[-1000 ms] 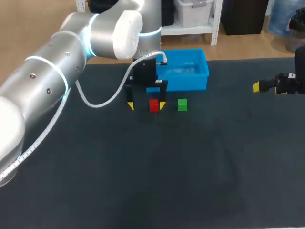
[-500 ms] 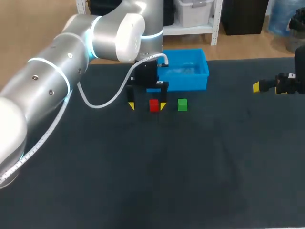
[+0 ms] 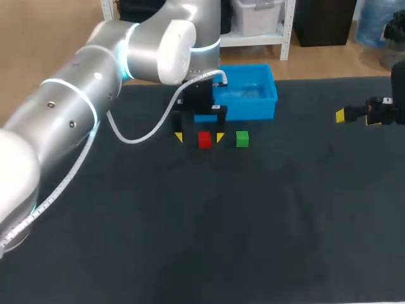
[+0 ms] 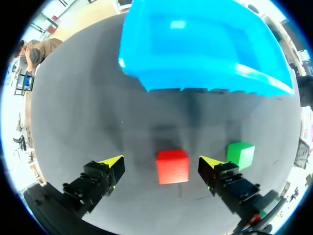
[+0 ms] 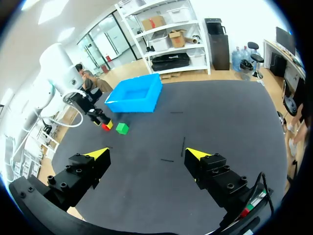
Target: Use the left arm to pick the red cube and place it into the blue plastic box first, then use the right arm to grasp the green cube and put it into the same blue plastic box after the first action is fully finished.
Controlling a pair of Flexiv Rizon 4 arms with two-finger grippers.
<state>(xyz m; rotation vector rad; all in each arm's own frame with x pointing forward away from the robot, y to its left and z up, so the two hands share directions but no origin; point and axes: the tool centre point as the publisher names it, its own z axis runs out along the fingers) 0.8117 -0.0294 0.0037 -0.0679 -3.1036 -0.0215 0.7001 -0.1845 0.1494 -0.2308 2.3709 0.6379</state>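
From the head view, my left gripper (image 3: 199, 137) stands over the red cube (image 3: 204, 140) with its jaws apart, one yellow tip on either side. The left wrist view shows it better: the red cube (image 4: 172, 166) sits on the dark table mat (image 4: 73, 112) between the tips of the left gripper (image 4: 162, 161), with a clear gap to each finger, so nothing is clamped. I cannot tell how far the tips are above the mat.

The green cube (image 3: 242, 139) rests just beside the red one, outside the finger on that side, apart from both cube and finger (image 4: 240, 154). The blue plastic box (image 3: 243, 109) stands just behind the cubes. My left arm's wrist covers its near left corner, and in the wrist view its far edge (image 4: 205, 73) is cut off.

My right gripper (image 3: 354, 117) hangs well apart at the table's right side, the arm behind it cut off by the frame. Its own view shows the jaws wide apart (image 5: 147, 153) over bare mat. From there the green cube (image 5: 122, 128) is small, and the red cube is half hidden by the left fingers.
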